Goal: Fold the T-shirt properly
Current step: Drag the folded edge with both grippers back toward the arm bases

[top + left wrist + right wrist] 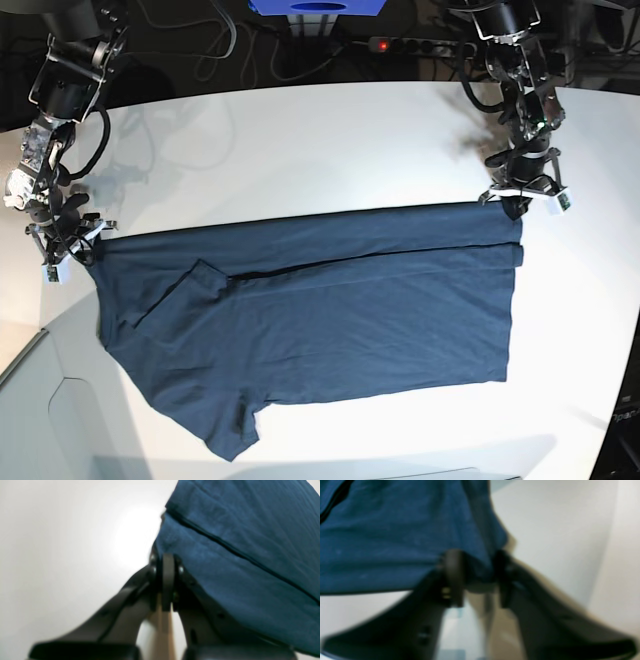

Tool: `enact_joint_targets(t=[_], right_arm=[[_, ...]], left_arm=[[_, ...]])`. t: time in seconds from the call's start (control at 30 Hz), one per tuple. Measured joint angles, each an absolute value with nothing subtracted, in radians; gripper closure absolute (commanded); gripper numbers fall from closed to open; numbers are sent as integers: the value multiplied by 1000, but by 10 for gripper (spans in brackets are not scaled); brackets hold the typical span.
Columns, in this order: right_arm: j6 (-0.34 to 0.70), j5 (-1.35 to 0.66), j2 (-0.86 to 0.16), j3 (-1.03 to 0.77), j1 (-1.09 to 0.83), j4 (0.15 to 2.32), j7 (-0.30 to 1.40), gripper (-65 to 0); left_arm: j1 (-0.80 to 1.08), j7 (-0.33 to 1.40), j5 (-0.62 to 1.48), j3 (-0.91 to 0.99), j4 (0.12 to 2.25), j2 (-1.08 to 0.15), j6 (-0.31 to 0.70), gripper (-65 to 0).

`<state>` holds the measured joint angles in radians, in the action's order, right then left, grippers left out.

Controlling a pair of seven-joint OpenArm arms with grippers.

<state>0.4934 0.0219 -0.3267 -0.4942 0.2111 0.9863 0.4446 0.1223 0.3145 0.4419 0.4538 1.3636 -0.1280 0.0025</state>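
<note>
The large dark navy cotton T-shirt [320,300] is spread on the white counter [300,140]. Its far edge is pinched at one corner by the left end effector [168,580] and the right end effector [476,577] is closing on the other; a joint lift and fold toward the near edge seems called for next.

- T-shirt [330,310]: plain dark navy in the base view, a brighter mid blue up close in both wrist views; no print or pattern, only a darker seam line across the cloth.
- Bench [330,140]: plain white, glossy, with a pale glare patch in the left wrist view.
- Left pincer [168,580]: matt black to dark grey, small silvery screw heads.
- Right pincer [475,578]: black — blurred, with a small yellowish spot on one finger.
- Power strip [420,45]: black, one red light glowing.
- Blue object [318,6] at the top edge — bright blue.
- Cables [190,45]: grey on a dark background.
</note>
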Motion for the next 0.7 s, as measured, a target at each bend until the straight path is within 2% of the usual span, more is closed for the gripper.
enact_joint_targets(t=[0.03, 0.2, 0.37, 0.5, 0.7], right_arm=[[493, 21, -326, -492, 210, 986, 445, 0], [494, 27, -326, -490, 207, 1010, 468, 0], [496, 52, -321, -488, 169, 1195, 624, -1], [496, 43, -321, -488, 191, 1357, 678, -1], [496, 48, -327, -381, 280, 1411, 736, -1]], left_arm=[[122, 315, 442, 454, 1364, -128, 3, 0], [136, 344, 437, 451, 1401, -130, 0, 0], [144, 384, 431, 452, 1489, -130, -8, 0], [121, 377, 430, 446, 1572, -136, 0, 0], [19, 381, 424, 447, 1591, -147, -6, 0]])
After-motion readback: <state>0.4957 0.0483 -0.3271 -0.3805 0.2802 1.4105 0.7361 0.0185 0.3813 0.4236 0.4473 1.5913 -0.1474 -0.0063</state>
